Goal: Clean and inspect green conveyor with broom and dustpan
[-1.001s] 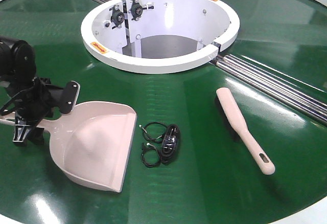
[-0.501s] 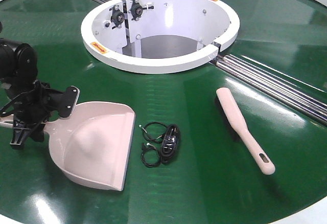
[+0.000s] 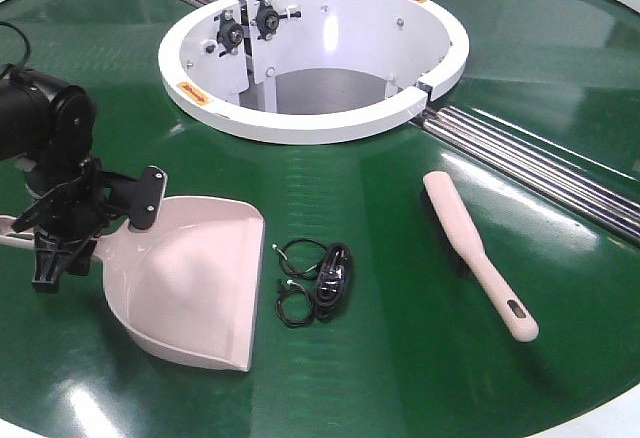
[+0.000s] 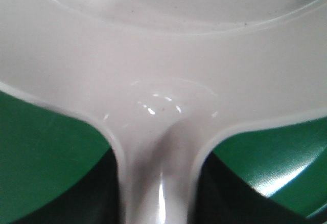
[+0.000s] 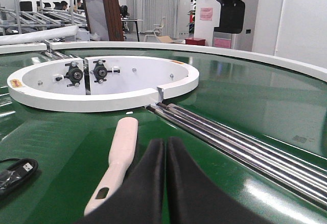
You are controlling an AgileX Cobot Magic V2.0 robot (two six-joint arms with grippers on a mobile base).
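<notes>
The green conveyor (image 3: 400, 358) fills the front view. The pale pink dustpan (image 3: 190, 278) lies on it at the left, mouth toward the right. My left gripper (image 3: 90, 230) is shut on the dustpan's handle where it joins the pan. In the left wrist view the dustpan handle (image 4: 158, 183) runs between the dark jaws of the left gripper (image 4: 158, 203). The broom (image 3: 475, 253) lies flat at the right, slotted handle end nearest. My right gripper (image 5: 166, 143) is shut and holds nothing. It hovers just right of the broom (image 5: 120, 155) and is out of the front view.
A coiled black cable (image 3: 315, 280) lies on the belt just right of the dustpan's mouth and shows again as a black cable (image 5: 13, 175). The white central ring opening (image 3: 310, 123) sits behind. Metal roller seams (image 3: 540, 168) run diagonally behind the broom.
My left gripper has barely moved, and the dustpan lies almost where it was. The broom and cable have not moved.
</notes>
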